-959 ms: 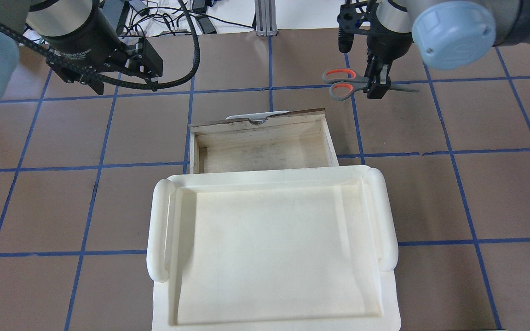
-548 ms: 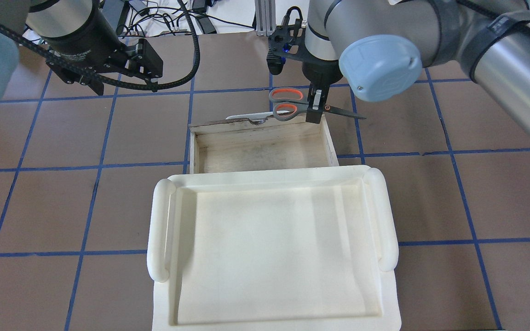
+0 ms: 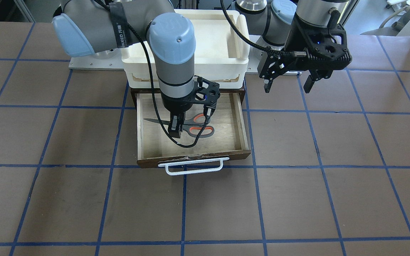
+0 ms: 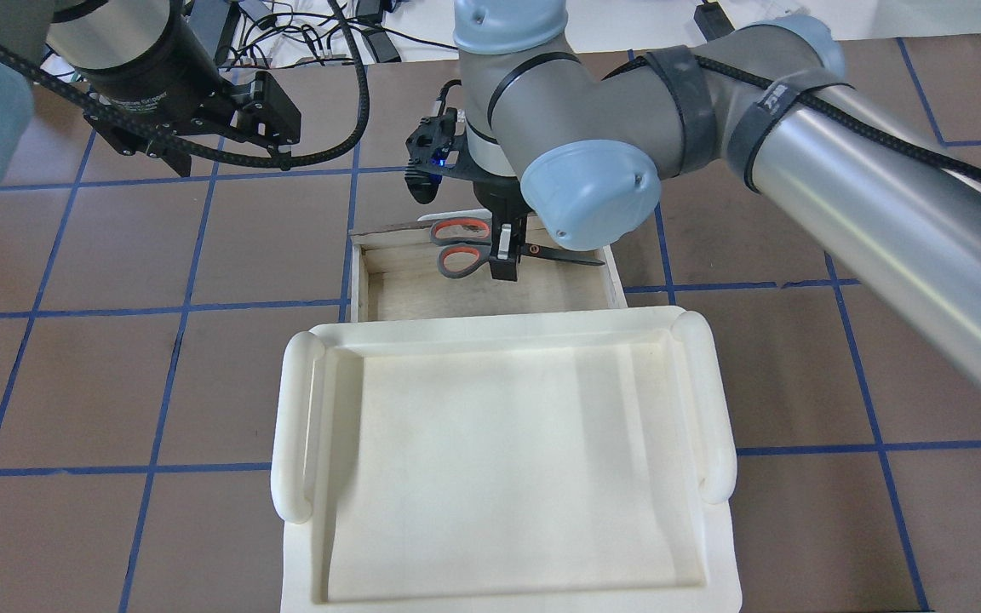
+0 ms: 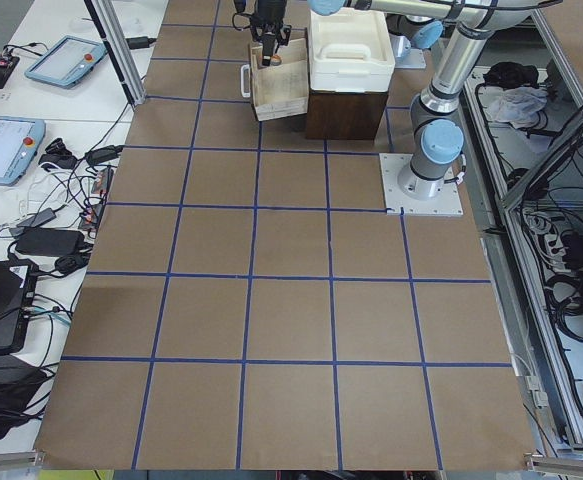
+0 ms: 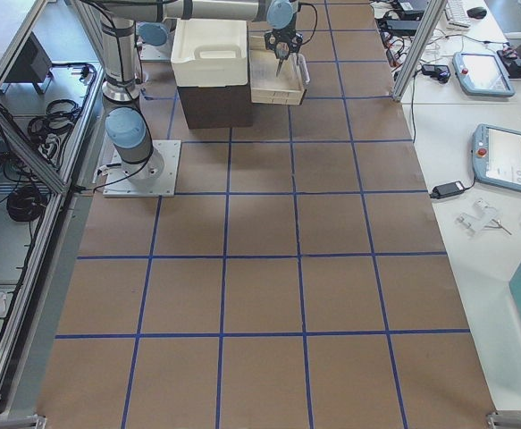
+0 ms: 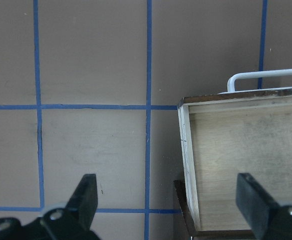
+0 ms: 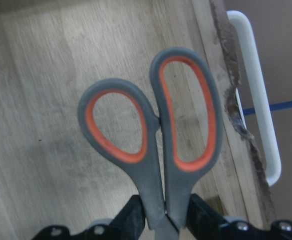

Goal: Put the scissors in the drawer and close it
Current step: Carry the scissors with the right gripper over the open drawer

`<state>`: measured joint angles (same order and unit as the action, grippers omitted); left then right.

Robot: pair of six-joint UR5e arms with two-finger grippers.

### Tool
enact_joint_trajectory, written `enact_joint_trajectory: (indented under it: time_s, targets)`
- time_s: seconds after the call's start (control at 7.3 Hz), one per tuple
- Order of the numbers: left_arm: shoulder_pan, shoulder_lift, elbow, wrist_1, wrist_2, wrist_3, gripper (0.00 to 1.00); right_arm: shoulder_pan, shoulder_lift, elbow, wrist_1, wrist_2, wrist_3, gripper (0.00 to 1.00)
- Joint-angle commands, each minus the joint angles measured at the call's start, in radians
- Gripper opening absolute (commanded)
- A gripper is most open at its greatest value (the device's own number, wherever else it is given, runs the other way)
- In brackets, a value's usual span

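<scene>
The right gripper (image 3: 175,131) clamps the scissors (image 3: 202,131) over the open drawer (image 3: 241,122), while the left gripper (image 3: 287,87), spread apart, hangs at the drawer's 2 o'clock in the front-facing view.

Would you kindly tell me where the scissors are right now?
In the front-facing view, the scissors are held by the right gripper over the open drawer, blades pointing toward the view's left.
</scene>
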<state>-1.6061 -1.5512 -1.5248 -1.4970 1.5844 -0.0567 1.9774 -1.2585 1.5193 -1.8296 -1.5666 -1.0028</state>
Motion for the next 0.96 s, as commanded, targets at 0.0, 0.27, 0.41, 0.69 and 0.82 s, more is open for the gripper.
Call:
enact_joint_trajectory:
  time_s: [0.0,0.27,0.41,0.69,0.82]
  targets:
    - [0.000,0.000,0.000,0.000,0.000,0.000,1.00,0.060,0.042,0.002,-0.034,-0.050,-0.013,0.00]
    - [0.000,0.000,0.000,0.000,0.000,0.000,1.00,0.066,0.057,0.031,-0.045,-0.052,-0.017,0.00]
    - [0.000,-0.001,0.000,0.000,0.000,0.000,1.00,0.075,0.060,0.054,-0.074,-0.052,-0.017,0.00]
    - [-0.002,-0.003,0.000,0.000,-0.001,0.000,1.00,0.075,0.062,0.064,-0.089,-0.050,-0.005,0.05]
    - [-0.002,-0.003,0.000,0.000,-0.001,0.000,1.00,0.075,0.062,0.064,-0.112,-0.050,0.001,0.32]
